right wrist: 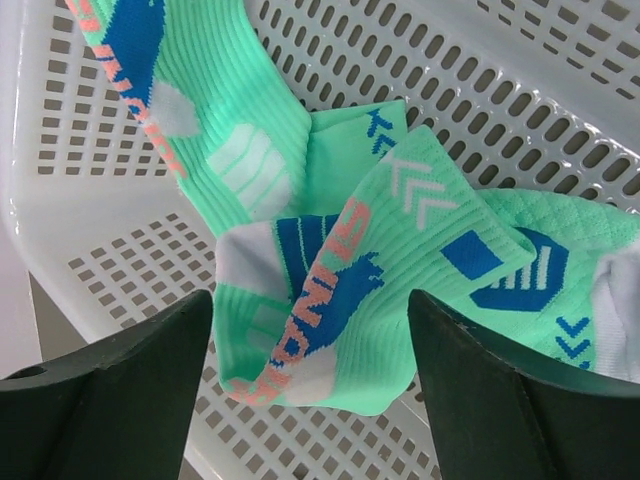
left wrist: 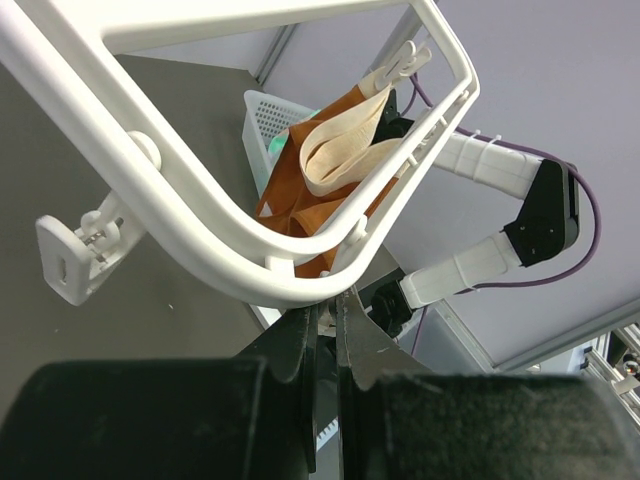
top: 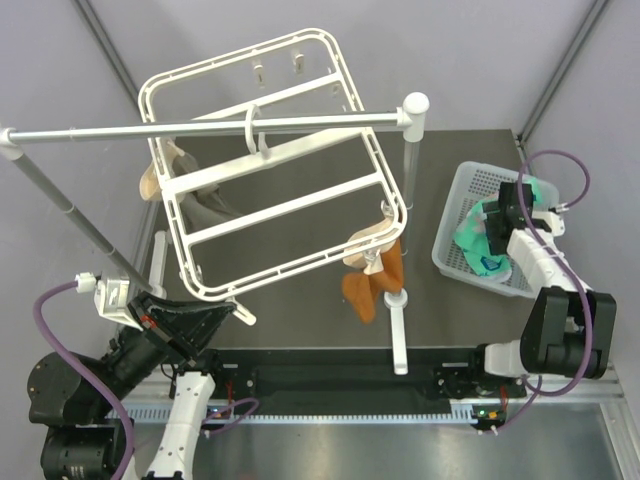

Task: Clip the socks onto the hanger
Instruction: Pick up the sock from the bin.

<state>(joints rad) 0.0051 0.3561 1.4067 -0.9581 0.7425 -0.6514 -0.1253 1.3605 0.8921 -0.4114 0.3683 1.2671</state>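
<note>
Socks (top: pixel 478 240) in teal-green lie bunched in a white perforated basket (top: pixel 462 190) at the right of the dark surface (top: pixel 300 330), seen from above. The white hanger (top: pixel 270 215) hangs tilted from a grey rail (top: pixel 200 128), with an orange sock (top: pixel 375 285) and a beige sock (top: pixel 160 172) clipped at its edges. The left end effector (top: pixel 222 308) meets the frame's near corner, and the right end effector (top: pixel 497 225) hovers over the basket.

From the left wrist, the end effector (left wrist: pixel 328 305) appears clamped on the hanger (left wrist: pixel 200 245) rim, its fingers almost together.

From the right wrist, the end effector (right wrist: pixel 310 310) stands open, its fingers (right wrist: pixel 120 390) spread to either side of the socks (right wrist: pixel 330 250), which lie in the basket (right wrist: pixel 560 110).
</note>
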